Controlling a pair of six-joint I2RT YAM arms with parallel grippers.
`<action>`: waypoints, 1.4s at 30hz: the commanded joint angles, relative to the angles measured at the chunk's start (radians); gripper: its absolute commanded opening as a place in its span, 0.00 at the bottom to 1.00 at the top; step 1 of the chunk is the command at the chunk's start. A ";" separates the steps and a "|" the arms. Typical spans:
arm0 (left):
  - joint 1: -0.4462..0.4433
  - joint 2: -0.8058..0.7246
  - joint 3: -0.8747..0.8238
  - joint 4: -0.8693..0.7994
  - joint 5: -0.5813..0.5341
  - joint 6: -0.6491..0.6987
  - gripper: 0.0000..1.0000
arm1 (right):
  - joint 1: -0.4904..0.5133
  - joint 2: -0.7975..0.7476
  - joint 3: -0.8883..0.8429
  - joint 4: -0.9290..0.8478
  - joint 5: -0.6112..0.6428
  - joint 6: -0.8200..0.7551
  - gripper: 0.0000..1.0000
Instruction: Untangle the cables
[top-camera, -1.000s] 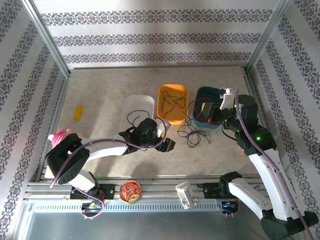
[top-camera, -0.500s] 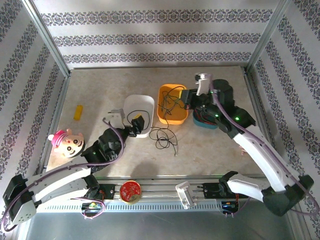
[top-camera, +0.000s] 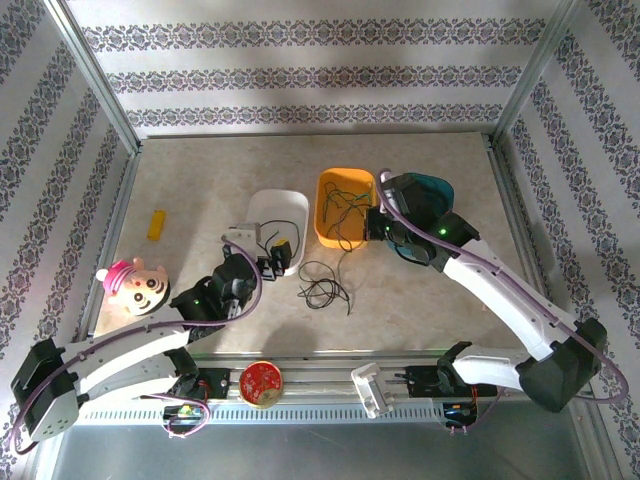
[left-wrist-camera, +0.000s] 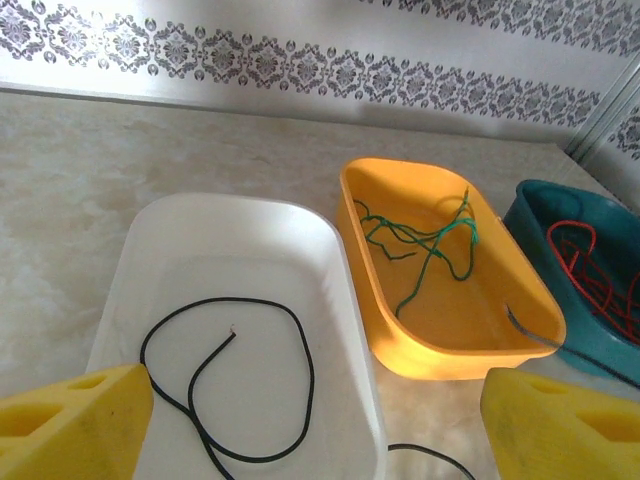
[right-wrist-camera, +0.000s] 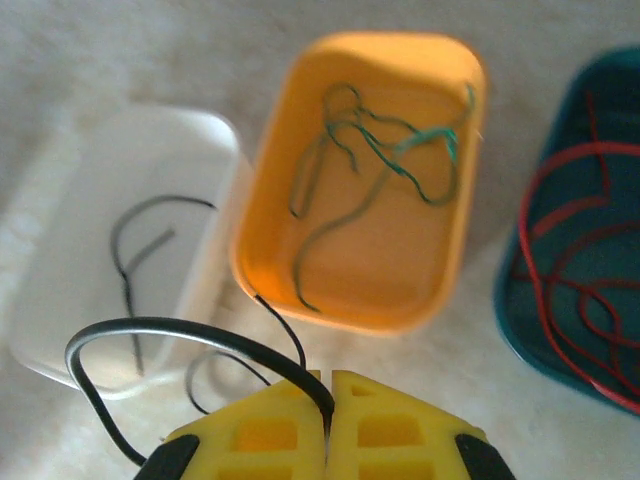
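Orange tray (left-wrist-camera: 440, 350), smooth plastic, rounded corners: green cable (left-wrist-camera: 430, 255) inside.
White tray (left-wrist-camera: 240, 240), left of it: black cable (left-wrist-camera: 309, 370) looped inside.
Teal tray (left-wrist-camera: 530, 205), right of it: red cable (left-wrist-camera: 585, 270).
Marbled tabletop (top-camera: 200, 190), in front of it: loose black tangle (top-camera: 322, 290).
Left claw (left-wrist-camera: 315, 425), yellow foam pads, gapes over the white tray.
Right claw (right-wrist-camera: 328, 400) is pinched on a black strand (right-wrist-camera: 200, 328) above it.
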 joint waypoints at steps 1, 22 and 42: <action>-0.004 0.037 0.053 0.003 0.021 0.050 0.85 | -0.002 -0.050 -0.033 -0.139 0.094 0.019 0.00; -0.004 0.072 0.054 -0.032 -0.190 0.003 0.86 | -0.125 -0.118 0.173 -0.550 -0.091 -0.111 0.00; -0.090 0.553 0.347 -0.346 0.749 0.374 0.84 | -0.165 -0.084 0.133 -0.480 -0.095 -0.136 0.00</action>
